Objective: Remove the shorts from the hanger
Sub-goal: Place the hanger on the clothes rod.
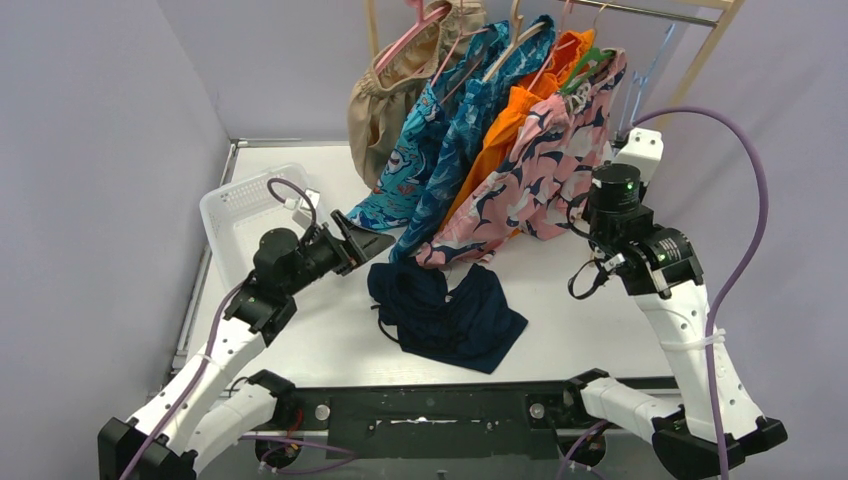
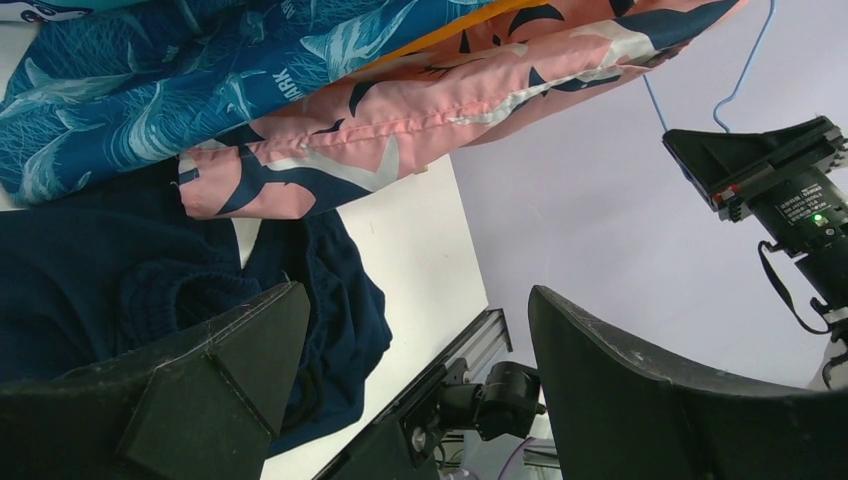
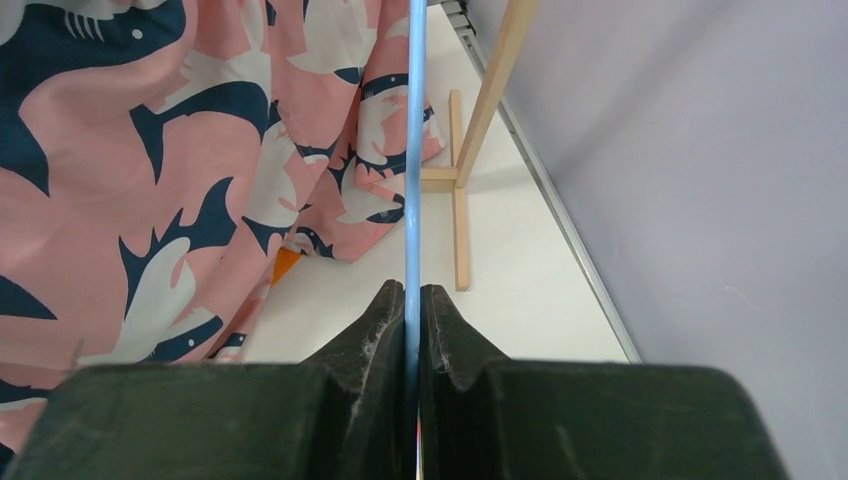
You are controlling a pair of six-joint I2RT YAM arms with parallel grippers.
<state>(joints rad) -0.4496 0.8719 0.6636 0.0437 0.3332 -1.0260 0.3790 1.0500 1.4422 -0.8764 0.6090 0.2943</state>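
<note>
Navy fabric is lying crumpled on the table (image 1: 590, 290) in front of my arms: one pair, the navy shorts (image 1: 445, 315), is already off and sitting free of any hanger. The right gripper (image 3: 412, 295) is pinching a thin light-blue wire hanger (image 3: 412, 150) with its jaws pressed together on the wire, and as far as I can see that hanger is carrying nothing. The left gripper (image 1: 365, 240) is hovering well above the far edge of the navy pair with its jaws standing wide apart and nothing between them. Five pairs are hanging from the wooden rack (image 1: 700, 60) – the pink shark-print shorts (image 1: 560, 160) nearest my right arm, then the orange shorts (image 1: 510, 115), the dark teal-blue print shorts (image 1: 470, 140), the turquoise print shorts (image 1: 420, 150) and the tan shorts (image 1: 385, 90) at the far left. So I am judging the job to be barely started – one pair down, five waiting. A white basket (image 1: 235, 215) is sitting beside my left arm, and I am guessing the loose pair belongs there.
</note>
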